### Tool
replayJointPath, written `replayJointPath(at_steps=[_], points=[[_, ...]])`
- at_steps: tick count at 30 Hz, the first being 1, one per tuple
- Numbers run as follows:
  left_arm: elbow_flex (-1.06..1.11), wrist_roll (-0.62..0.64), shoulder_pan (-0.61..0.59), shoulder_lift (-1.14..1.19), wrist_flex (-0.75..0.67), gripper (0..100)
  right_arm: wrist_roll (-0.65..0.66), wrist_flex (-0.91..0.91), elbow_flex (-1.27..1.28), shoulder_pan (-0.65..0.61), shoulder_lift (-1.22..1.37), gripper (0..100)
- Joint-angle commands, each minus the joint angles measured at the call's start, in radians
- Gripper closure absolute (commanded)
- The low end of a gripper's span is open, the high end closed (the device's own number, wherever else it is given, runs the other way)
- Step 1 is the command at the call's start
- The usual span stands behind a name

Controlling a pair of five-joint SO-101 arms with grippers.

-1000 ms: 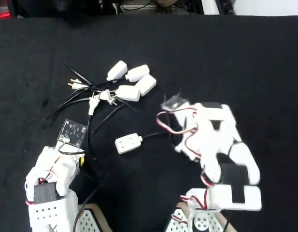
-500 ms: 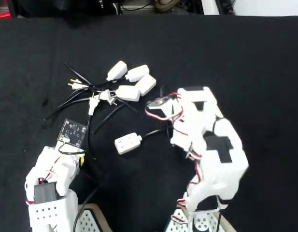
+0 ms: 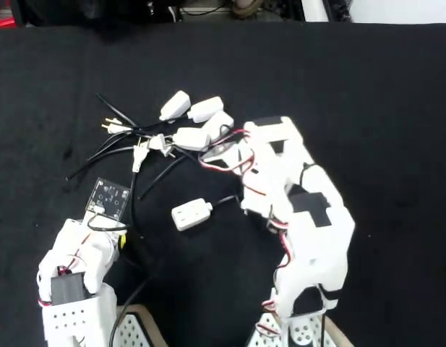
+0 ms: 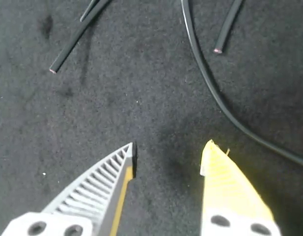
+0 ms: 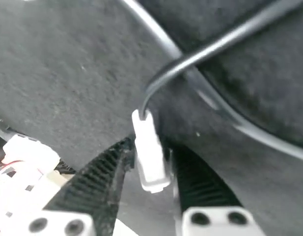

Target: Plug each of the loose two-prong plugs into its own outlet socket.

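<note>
The right gripper (image 5: 151,147) straddles a white plug (image 5: 151,169) beside the far cluster of sockets (image 3: 206,110), while the left gripper (image 4: 169,146) gapes idle near-left, and the plug's taut black cord (image 5: 200,56) could twist it askew.

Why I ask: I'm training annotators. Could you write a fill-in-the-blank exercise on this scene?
1. The right gripper has a white ____ on a black cord between its fingers.
2. The left gripper is ____, holding nothing.
3. The cloth on the table is ____.
Missing: plug; open; black.
</note>
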Motion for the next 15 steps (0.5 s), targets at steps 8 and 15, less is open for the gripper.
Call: replayJointPath(at_steps=[8,15], points=[[0.018,-0.003,-0.002,-0.008,-0.018,78,0.054,-0.006,-0.048,-0.103,-0.004,81.9],[0.018,-0.003,-0.002,-0.008,-0.018,78,0.052,-0.009,-0.110,-0.114,-0.004,82.5]])
